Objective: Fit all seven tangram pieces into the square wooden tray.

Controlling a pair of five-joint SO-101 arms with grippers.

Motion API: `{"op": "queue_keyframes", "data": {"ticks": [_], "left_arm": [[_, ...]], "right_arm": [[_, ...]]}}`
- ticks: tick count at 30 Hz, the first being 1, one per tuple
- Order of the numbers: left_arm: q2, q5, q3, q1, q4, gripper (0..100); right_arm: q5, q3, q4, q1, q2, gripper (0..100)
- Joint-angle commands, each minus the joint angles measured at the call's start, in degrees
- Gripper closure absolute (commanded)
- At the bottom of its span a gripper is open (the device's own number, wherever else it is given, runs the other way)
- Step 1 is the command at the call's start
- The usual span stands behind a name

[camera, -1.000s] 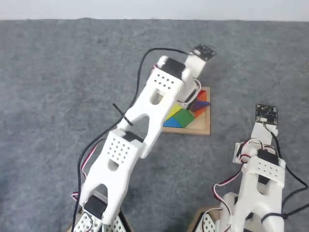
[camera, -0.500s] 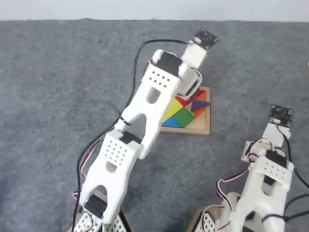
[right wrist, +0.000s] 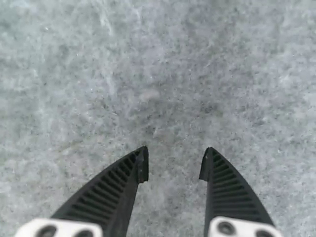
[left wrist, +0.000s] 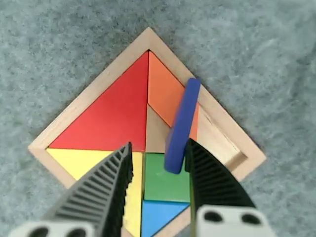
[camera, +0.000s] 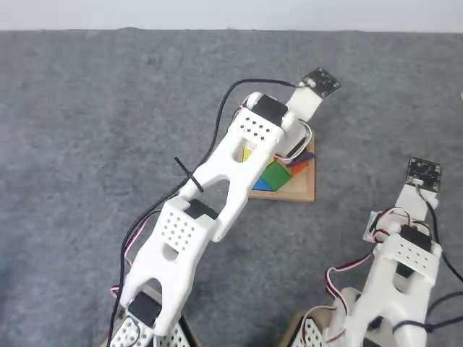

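The dark blue piece [left wrist: 181, 126] stands on edge in the tray [left wrist: 91, 95], tilted beside the tray's bare corner slot, not yet flat. The left gripper [left wrist: 159, 144] has swung in over the tray and hangs spread, one finger just beside the piece, which likely needs tipping down. The right gripper [right wrist: 176, 150], open, has drawn back from the tray, over carpet [right wrist: 148, 74].
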Motion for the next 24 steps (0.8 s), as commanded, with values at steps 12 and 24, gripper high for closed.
{"op": "queue_keyframes", "data": {"ticks": [12,24], "left_arm": [[-5.01,-2.64,0.40,-4.04,-1.14,83],[-25.05,0.79,-17.36,-28.04,15.82,83]], "right_arm": [[0.53,-2.99,-0.66,-0.13,-1.45,81.6],[6.42,-30.07,14.90,-11.03,14.46,81.6]]}}
